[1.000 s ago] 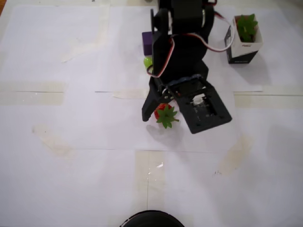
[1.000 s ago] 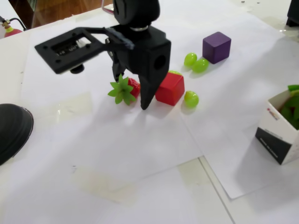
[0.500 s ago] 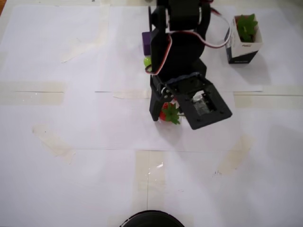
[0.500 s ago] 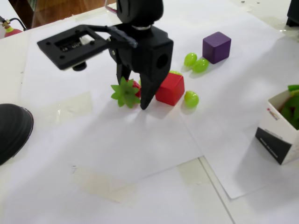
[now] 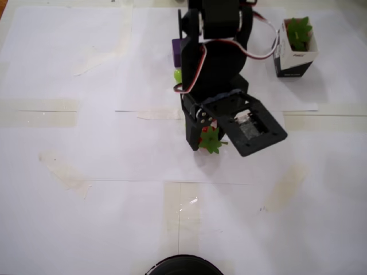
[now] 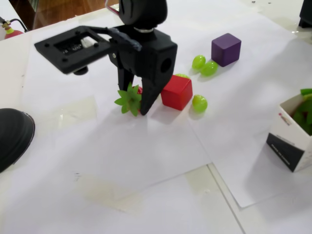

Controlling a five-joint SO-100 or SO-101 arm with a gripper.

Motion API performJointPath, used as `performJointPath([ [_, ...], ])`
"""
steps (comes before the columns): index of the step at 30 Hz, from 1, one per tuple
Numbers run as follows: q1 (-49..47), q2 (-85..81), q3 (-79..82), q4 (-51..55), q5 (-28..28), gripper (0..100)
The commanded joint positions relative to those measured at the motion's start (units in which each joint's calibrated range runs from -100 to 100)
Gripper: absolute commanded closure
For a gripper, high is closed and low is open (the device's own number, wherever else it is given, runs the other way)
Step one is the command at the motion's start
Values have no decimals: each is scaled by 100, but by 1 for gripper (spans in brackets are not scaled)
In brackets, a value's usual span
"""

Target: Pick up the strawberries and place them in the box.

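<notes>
My black two-finger gripper (image 6: 132, 103) points down at the white paper-covered table (image 6: 146, 161), a little left of centre in the fixed view and just above centre in the overhead view (image 5: 205, 141). Between my jaws sits a small red toy strawberry with a spiky green leafy top (image 6: 130, 99); in the fixed view its leaves fan out toward the lower left and only a sliver of red shows behind them, with one finger just behind it and the longer, pointed finger (image 6: 148, 97) against its right side. The jaws stand narrowly apart with the fruit filling the gap, and they look pressed onto it. From overhead the strawberry's green top (image 5: 210, 140) peeks out below my black body, to the right of the finger.

Just right of my pointed finger in the fixed view stands a red plastic cube (image 6: 176, 92), close by but apart from the berry. A small green grape (image 6: 199, 103) lies beside the cube's right, two more green grapes (image 6: 204, 65) lie further up, and a purple cube (image 6: 225, 48) sits in the upper right.

The small open-top carton with white inside and black-and-white printed sides (image 5: 294, 57) stands well apart, at the upper right overhead and the right edge of the fixed view (image 6: 290, 146), with green leaves (image 5: 299, 31) showing inside it.
</notes>
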Motion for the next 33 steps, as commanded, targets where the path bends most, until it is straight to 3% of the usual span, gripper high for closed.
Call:
performJointPath([
  [1,-154,-1097,-345,127,20,85],
  [8,-801,-2456,-354,1271,-24,85],
  [14,-2058,-3350,291,2439,-88,86],
  [21,-3161,-3617,1910,1541,-415,86],
  [33,-3183,-3720,2473,1295,-479,85],
])
